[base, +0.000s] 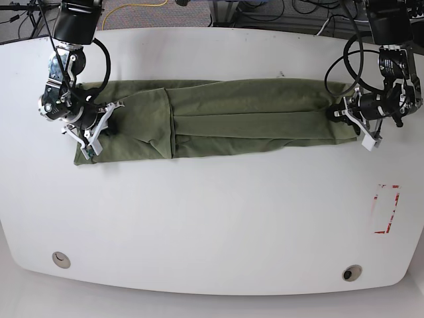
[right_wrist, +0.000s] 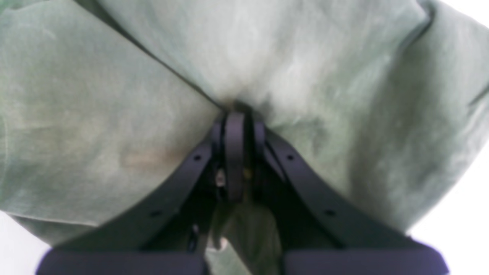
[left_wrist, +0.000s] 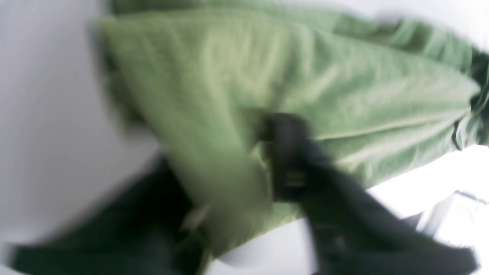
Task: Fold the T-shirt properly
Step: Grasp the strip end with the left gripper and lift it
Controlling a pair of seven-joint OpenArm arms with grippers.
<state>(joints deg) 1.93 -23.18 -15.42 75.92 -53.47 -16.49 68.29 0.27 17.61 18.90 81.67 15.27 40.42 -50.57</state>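
A: The T-shirt [base: 218, 119] lies as a long narrow band across the far half of the worktop [base: 212, 218], its long axis running side to side, already folded lengthwise into a strip.

B: And who has which end?

A: Going left to right in the base view: the right gripper [base: 106, 127] sits on the broader end, jaws pinched together on the cloth; its wrist view shows the fabric gathered right at the tips. At the far end the left gripper [base: 349, 112] meets the narrow end of the strip.

B: Is that one holding?

A: Its wrist view is blurred. Cloth passes between the dark fingers [left_wrist: 284, 133], but whether they have clamped I cannot tell.

B: The arms?

A: Both reach down from the back edge, wrists bent inward toward the shirt. Each is nearest its own end, so I judge the next fold brings one end over toward the other along that long axis.
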